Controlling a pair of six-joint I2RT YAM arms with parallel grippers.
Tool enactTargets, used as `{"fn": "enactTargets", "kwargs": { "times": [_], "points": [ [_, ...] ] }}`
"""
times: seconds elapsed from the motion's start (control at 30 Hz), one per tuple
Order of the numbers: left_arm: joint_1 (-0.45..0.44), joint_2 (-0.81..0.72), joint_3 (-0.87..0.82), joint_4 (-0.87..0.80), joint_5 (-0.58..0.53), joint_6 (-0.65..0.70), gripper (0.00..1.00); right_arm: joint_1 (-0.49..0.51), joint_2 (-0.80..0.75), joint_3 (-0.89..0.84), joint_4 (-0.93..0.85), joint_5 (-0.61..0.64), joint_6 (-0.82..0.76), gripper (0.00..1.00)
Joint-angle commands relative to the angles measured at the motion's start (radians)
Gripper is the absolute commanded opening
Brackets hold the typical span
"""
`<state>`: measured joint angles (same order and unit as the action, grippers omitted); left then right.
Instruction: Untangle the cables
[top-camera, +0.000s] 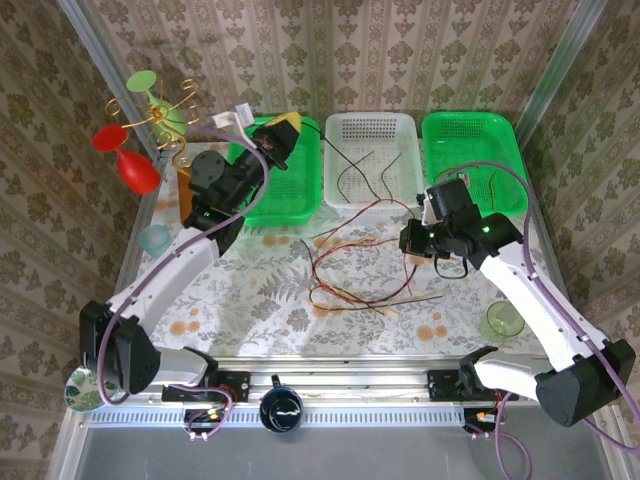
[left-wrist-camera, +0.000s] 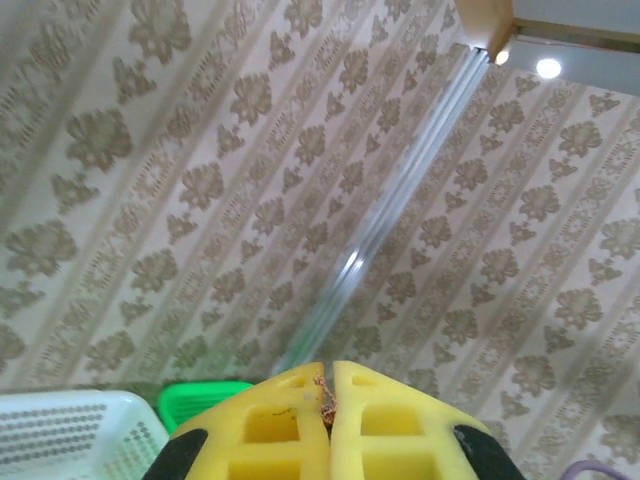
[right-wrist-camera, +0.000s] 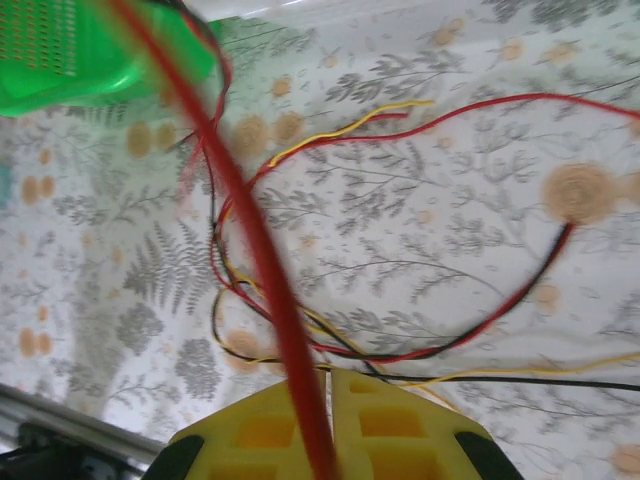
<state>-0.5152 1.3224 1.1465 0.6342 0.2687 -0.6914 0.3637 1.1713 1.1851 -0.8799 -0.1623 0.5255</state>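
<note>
Several thin, flexible cables (top-camera: 350, 295) in red, black and yellow lie in loose loops on the floral tablecloth (top-camera: 250, 290) in the top view, in front of a perforated white basket (top-camera: 372, 122). The right gripper (top-camera: 415, 240) sits at the tangle's right edge. The left gripper (top-camera: 280, 135) sits over a green basket (top-camera: 300, 200), well apart from the tangle. In the left wrist view, its yellow pads with square recesses are pressed together, with a tiny frayed reddish tip in the seam, against patterned wallpaper (left-wrist-camera: 200, 200). In the right wrist view, the right gripper is clamped on a red cable (right-wrist-camera: 250, 230) that slants up to the left across the front of the left pad. The other loops lie on the cloth beyond.
</note>
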Motion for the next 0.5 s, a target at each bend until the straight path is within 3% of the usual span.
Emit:
{"fn": "enactTargets", "kwargs": {
  "times": [0.0, 0.13, 0.23, 0.37, 0.47],
  "points": [
    [0.006, -0.068, -0.023, -0.046, -0.109, 0.144, 0.00, -0.015, -0.015, 0.067, -0.140, 0.157, -0.107, 0.00],
    [0.006, -0.149, -0.072, -0.075, -0.257, 0.239, 0.00, -0.046, -0.036, 0.088, -0.190, 0.282, -0.201, 0.00],
    [0.006, -0.216, -0.116, -0.108, -0.438, 0.285, 0.00, -0.102, -0.072, 0.084, -0.190, 0.384, -0.227, 0.00],
    [0.006, -0.297, -0.174, -0.149, -0.668, 0.315, 0.00, -0.157, -0.160, 0.059, -0.118, 0.473, -0.232, 0.00],
    [0.006, -0.345, -0.208, -0.166, -0.767, 0.331, 0.00, -0.196, -0.226, 0.030, -0.053, 0.548, -0.212, 0.00]
  ]
}}
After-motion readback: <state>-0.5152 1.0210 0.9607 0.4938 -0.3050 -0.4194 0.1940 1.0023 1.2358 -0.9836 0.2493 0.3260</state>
